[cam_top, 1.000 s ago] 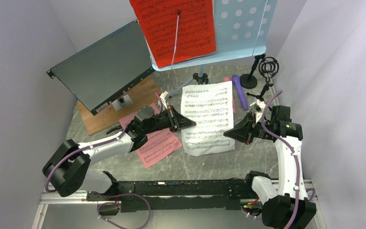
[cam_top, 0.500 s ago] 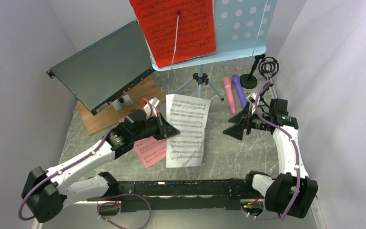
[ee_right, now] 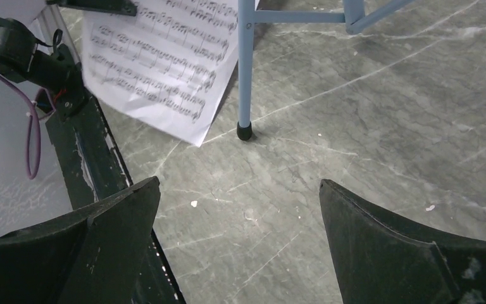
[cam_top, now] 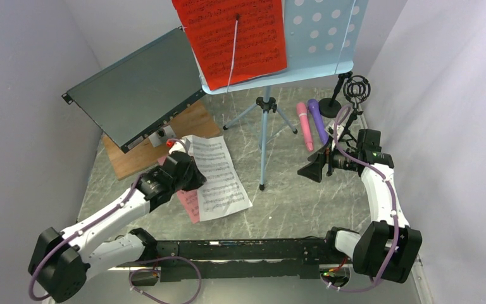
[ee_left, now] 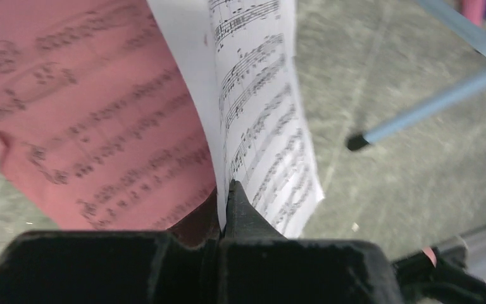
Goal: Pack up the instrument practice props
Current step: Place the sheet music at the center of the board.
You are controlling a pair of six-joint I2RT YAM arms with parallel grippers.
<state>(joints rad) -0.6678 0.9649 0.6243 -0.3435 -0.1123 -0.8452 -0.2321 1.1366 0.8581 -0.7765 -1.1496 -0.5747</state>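
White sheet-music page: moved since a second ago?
Yes: the white page moved left, from covering the tripod leg to left of it, pinched by the left gripper.

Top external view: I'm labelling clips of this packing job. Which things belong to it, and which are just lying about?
Job: music rack, red page, white page, pink page, pink microphone, purple microphone, mic supports.
Lying about: dark metal box, wooden board.

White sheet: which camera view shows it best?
Top external: nearly the whole white sheet shows, partly covering the pink sheet. Left wrist shows only a blurred strip, clamped in the left gripper. Right wrist shows one corner near a stand leg.
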